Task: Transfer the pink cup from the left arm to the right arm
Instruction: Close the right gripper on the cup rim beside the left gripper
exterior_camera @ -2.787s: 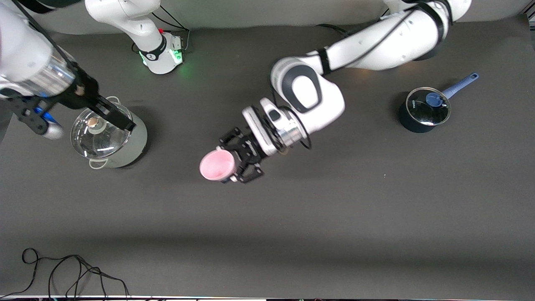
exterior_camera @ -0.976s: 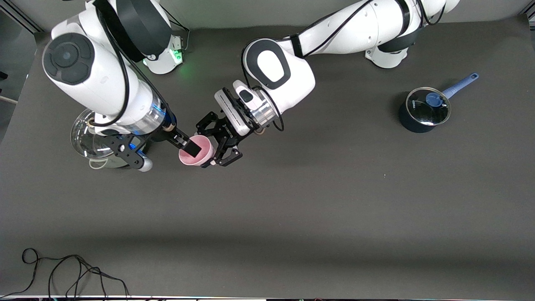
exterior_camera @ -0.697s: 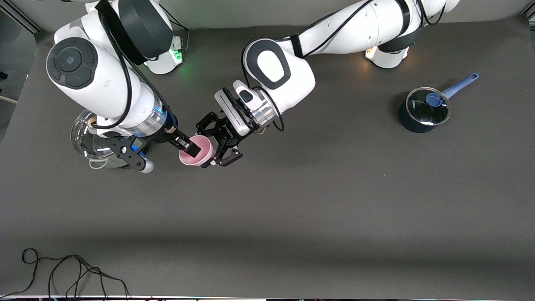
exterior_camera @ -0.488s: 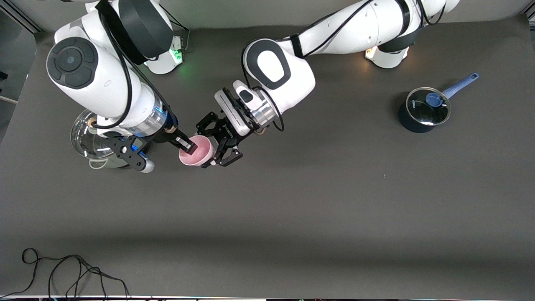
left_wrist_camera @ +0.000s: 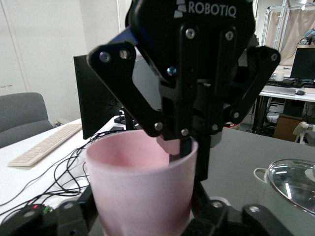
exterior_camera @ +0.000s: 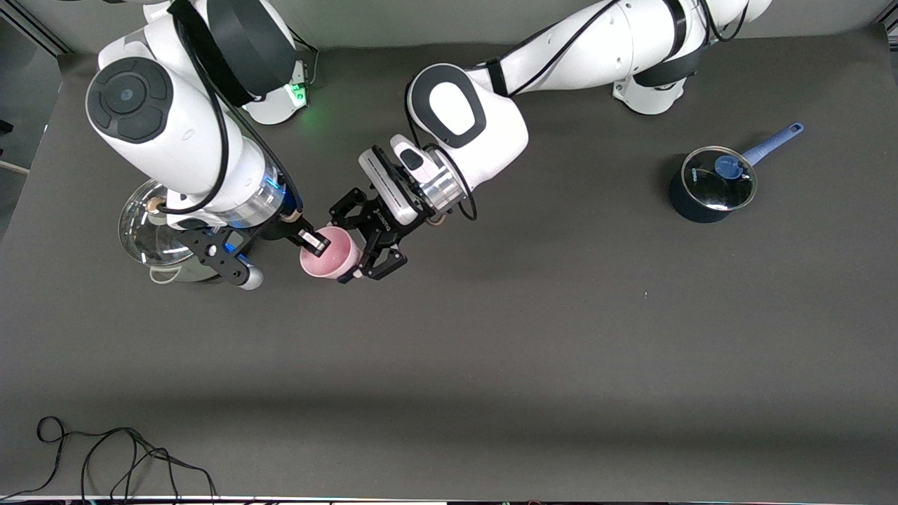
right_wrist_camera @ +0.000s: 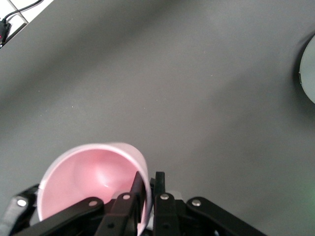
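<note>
With the left gripper [exterior_camera: 359, 254] opening and the right gripper [exterior_camera: 315, 243] clenched on the pink cup [exterior_camera: 327, 253] beside the steel pot [exterior_camera: 151, 238], early release risked dropping it.

a dark grey table [exterior_camera: 533, 337] carries a steel pot with a glass lid [exterior_camera: 151, 235] at the right arm's end, a dark blue-handled saucepan [exterior_camera: 708, 186] at the left arm's end, and a loose black cable [exterior_camera: 105, 456] at the edge nearest the front camera.
</note>
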Robot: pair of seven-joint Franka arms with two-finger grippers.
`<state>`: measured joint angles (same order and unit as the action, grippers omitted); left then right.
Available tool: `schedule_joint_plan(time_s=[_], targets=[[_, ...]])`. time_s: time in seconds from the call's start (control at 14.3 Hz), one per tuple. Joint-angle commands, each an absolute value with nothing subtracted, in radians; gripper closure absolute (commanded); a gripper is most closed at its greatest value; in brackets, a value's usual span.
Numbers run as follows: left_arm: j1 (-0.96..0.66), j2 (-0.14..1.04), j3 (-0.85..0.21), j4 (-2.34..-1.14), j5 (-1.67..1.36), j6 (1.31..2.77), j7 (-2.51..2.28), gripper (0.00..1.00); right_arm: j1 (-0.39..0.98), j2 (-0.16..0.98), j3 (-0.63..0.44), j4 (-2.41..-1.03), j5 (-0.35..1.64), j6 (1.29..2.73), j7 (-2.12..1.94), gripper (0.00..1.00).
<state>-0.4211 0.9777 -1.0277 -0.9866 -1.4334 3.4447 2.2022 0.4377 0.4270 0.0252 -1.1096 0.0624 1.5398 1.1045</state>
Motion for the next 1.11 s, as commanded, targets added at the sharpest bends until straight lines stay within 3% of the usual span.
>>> schedule_joint_plan(time_s=[0.0,0.49,0.7,1.05], targets=[[-0.43,0.956,-0.991,-0.98,-1.413,3.459,2.158,0.0,0.456,0.436,0.017,-1.085,0.052,1.516,1.123,1.0],[-0.388,0.947,-0.982,-1.014,-1.401,3.448,2.169,0.0,0.456,0.44,0.017,-1.085,0.032,1.517,1.12,1.0],[-0.304,0.93,-0.989,-1.109,-1.298,3.433,2.175,0.0,0.454,0.449,0.015,-1.074,0.002,1.522,1.115,1.0],[-0.149,0.888,-0.991,-1.256,-1.197,3.274,2.175,0.0,0.446,0.449,0.008,-1.074,-0.028,1.563,1.114,1.0]])
